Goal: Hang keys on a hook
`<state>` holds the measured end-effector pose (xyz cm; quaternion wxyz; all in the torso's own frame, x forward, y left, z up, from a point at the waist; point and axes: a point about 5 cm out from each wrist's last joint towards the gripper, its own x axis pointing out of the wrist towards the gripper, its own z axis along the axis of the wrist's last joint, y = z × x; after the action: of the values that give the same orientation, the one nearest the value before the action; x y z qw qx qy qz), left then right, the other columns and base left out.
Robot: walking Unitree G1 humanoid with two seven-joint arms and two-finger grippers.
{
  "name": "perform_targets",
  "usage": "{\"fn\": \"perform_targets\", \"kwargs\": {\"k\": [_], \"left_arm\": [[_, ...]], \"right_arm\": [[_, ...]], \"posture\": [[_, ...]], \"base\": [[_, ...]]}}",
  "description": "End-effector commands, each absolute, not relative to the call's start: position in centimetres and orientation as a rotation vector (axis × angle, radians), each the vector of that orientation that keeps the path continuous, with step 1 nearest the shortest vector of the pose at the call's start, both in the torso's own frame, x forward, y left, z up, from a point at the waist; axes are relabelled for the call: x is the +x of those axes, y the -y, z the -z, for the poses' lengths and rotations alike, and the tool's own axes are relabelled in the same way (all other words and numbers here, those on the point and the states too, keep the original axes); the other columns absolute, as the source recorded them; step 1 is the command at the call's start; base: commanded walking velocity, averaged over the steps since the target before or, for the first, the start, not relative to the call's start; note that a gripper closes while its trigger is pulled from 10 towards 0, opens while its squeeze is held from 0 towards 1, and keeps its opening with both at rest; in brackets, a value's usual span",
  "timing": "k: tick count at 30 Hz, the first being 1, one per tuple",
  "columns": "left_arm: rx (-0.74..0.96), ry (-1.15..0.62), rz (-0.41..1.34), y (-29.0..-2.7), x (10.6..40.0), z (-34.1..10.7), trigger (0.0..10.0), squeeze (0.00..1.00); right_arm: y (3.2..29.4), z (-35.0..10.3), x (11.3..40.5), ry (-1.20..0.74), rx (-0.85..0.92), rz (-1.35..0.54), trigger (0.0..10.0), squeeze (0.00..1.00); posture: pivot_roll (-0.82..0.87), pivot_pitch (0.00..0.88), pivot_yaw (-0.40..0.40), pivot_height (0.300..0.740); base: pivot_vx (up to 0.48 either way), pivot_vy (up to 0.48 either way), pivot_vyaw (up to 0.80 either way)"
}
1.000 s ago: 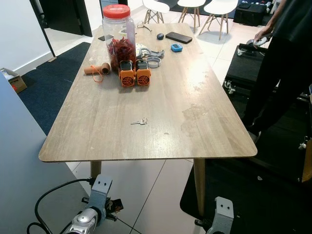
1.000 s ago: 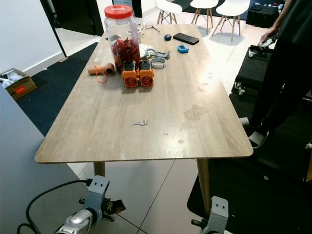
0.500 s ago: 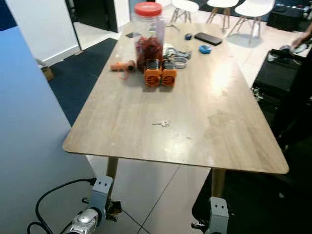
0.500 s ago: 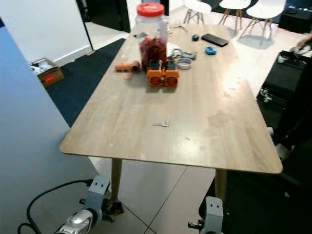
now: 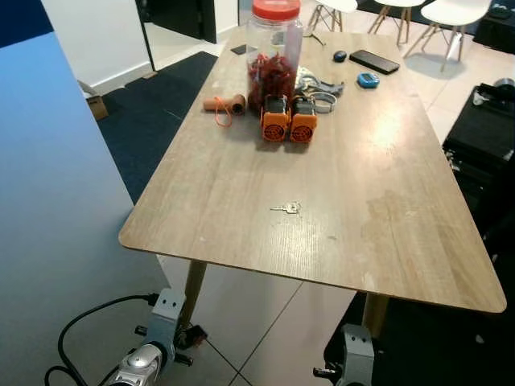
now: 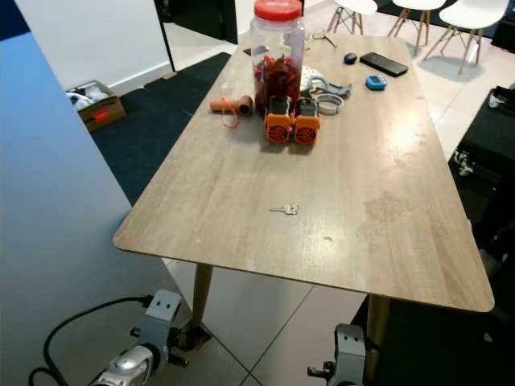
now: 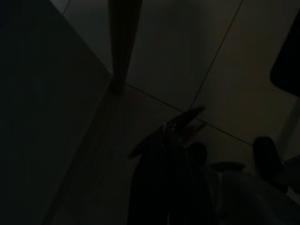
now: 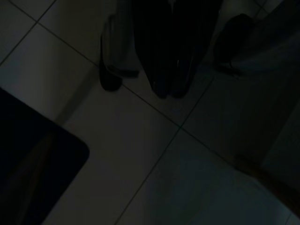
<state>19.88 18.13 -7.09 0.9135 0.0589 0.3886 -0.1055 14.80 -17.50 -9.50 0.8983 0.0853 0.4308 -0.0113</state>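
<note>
Small silver metal keys [image 5: 286,208] are lying ungrasped on the long wooden table [image 5: 402,201], both arms hanging idle, finger states indeterminable; approach and pickup are pending.

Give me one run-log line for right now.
phase: approach | key: flat on table, untouched | left gripper: idle, low | right gripper: shut, idle, low | hook: not located

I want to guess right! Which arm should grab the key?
Probably the right. The key lies mid-table, slightly nearer the right arm than the left arm. Both hang low below the table.
</note>
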Motion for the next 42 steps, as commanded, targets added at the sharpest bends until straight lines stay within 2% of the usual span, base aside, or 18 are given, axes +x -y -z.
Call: {"fn": "perform_targets", "kwargs": {"k": [1,25,42], "left_arm": [[0.132,-0.8,0.216,-18.3,19.8,7.1,10.0,0.0],[0.128,-0.786,0.196,-18.6,20.0,6.9,10.0,0.0],[0.182,-0.808,0.117,-20.3,19.9,6.8,10.0,0.0]], "right_arm": [[17.5,9.6,14.6,-0.895,0.175,0.021,10.0,0.0],[17.3,9.5,14.9,-0.894,0.175,0.003,10.0,0.0],[17.2,9.3,15.4,-0.882,0.185,0.013,10.0,0.0]], "posture": [[0.06,0.014,-0.013,0.74],[0.06,0.017,-0.02,0.74],[0.07,0.029,-0.025,0.74]], "base": [[0.0,0.0,0.8],[0.0,0.0,0.8],[0.0,0.0,0.8]]}}
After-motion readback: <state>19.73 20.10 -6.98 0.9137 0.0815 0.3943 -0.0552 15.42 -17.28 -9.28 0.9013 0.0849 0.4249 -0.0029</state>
